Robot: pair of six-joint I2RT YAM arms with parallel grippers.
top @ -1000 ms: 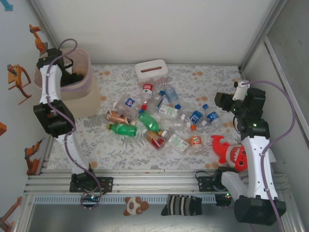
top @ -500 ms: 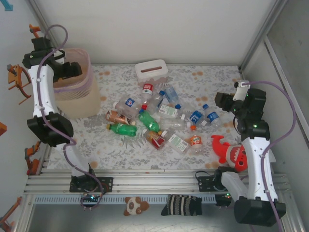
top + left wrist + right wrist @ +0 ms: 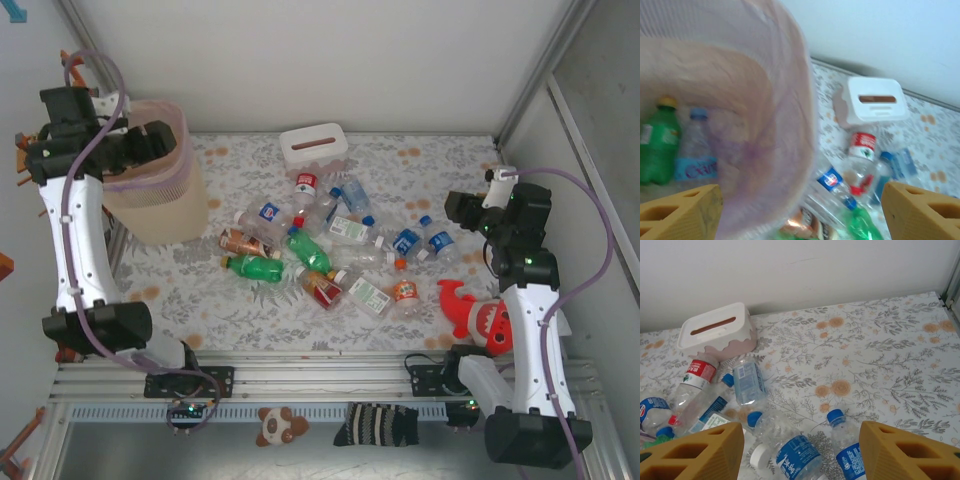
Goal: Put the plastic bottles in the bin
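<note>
Several plastic bottles lie in a heap mid-table, clear and green, with blue, red and orange labels. The pinkish bin stands at the far left. In the left wrist view the bin holds a green bottle and a clear blue-labelled bottle. My left gripper hovers over the bin's rim, open; in its own view the left gripper holds nothing. My right gripper hangs open at the right; the right gripper is above two blue-capped bottles, touching neither.
A white tissue box sits at the back centre, behind the heap. A red plush shark lies by the right arm's base. A striped sock and small plush lie at the front rail. Walls close in on both sides.
The left arm has lifted, bringing its open gripper up out of the bin to rim height. The right arm and the heap have not moved.
</note>
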